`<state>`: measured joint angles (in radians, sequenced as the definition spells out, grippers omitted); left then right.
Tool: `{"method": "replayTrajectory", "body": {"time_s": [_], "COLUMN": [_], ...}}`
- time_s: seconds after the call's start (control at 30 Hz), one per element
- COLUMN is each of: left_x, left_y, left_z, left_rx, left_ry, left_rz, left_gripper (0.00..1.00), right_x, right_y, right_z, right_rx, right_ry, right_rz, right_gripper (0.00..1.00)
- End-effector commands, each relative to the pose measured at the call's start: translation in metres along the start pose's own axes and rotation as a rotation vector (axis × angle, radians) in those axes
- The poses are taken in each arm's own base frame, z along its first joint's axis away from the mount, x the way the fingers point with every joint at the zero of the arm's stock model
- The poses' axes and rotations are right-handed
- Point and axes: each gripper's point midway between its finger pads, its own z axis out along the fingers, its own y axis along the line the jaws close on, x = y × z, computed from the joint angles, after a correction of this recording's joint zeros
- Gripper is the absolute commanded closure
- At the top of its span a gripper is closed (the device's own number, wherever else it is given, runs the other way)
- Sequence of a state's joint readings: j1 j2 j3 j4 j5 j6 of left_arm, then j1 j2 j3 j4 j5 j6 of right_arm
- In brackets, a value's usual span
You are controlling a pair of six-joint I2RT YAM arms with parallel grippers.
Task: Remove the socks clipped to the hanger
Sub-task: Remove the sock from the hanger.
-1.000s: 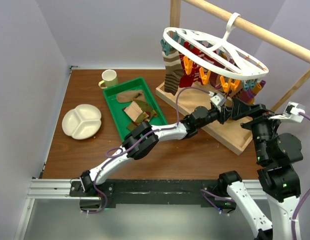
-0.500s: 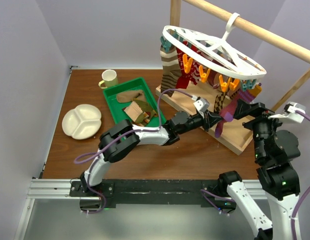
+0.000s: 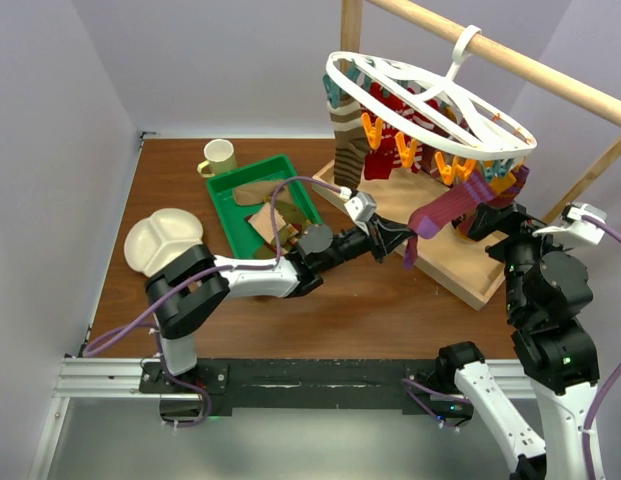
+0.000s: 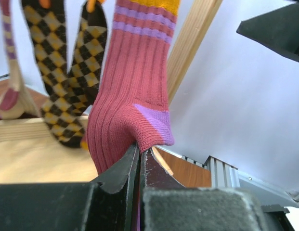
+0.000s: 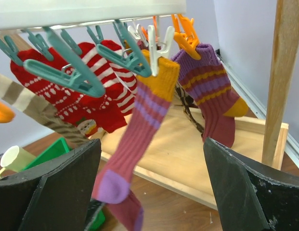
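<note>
Hanger: on rail, 1 o'clock overhead; mostly cut off in right wrist view.
Maroon sock: cuff clipped, slanting to 8 o'clock.
Left gripper: clamped on sock's foot; grip plain only wrist-close.
Right gripper: spread wide, empty.

My left arm and right arm are white shells between round black joint housings, on 1 black base rail. Purple cables loop along them. Small green lights dot my right joints. My left fingers and right fingers are matte-black wedges, the right ones flecked pale.
</note>
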<state>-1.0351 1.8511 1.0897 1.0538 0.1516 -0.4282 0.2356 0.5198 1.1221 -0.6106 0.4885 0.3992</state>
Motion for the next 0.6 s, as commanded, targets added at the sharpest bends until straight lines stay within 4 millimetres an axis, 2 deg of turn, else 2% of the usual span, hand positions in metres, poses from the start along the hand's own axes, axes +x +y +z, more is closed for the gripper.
{"method": "replayTrajectory", "body": {"time_s": [0.0,0.07,0.17,0.2,0.27,0.37,0.57], "left_x": [-0.058,-0.057,-0.067,-0.076,-0.076,-0.087,-0.093], "left_y": [-0.003,0.005,0.010,0.008,0.014,0.016,0.026], "left_z": [-0.016,-0.024,-0.034,-0.037,-0.045,-0.054,-0.068], "left_rx": [-0.012,-0.039,-0.073,-0.077,-0.101,-0.114,-0.167], "left_ry": [-0.129,-0.110,-0.108,-0.122,-0.112,-0.121,-0.113], "left_rz": [0.013,0.016,0.031,0.036,0.036,0.031,0.025], "left_gripper": [1.00,1.00,1.00,1.00,1.00,1.00,1.00], "right_x": [-0.008,-0.006,-0.003,-0.002,0.000,0.002,0.000], "right_y": [0.002,0.003,0.003,0.003,0.003,0.004,0.002], "right_z": [0.000,0.001,0.003,0.003,0.005,0.005,0.004], "right_rx": [0.004,0.003,0.005,0.006,0.008,0.005,0.017], "right_ry": [-0.002,0.007,0.015,0.018,0.026,0.031,0.031], "right_rz": [-0.011,-0.011,-0.009,-0.009,-0.008,-0.006,-0.007], "right_gripper": [0.08,0.08,0.08,0.08,0.08,0.08,0.08]}}
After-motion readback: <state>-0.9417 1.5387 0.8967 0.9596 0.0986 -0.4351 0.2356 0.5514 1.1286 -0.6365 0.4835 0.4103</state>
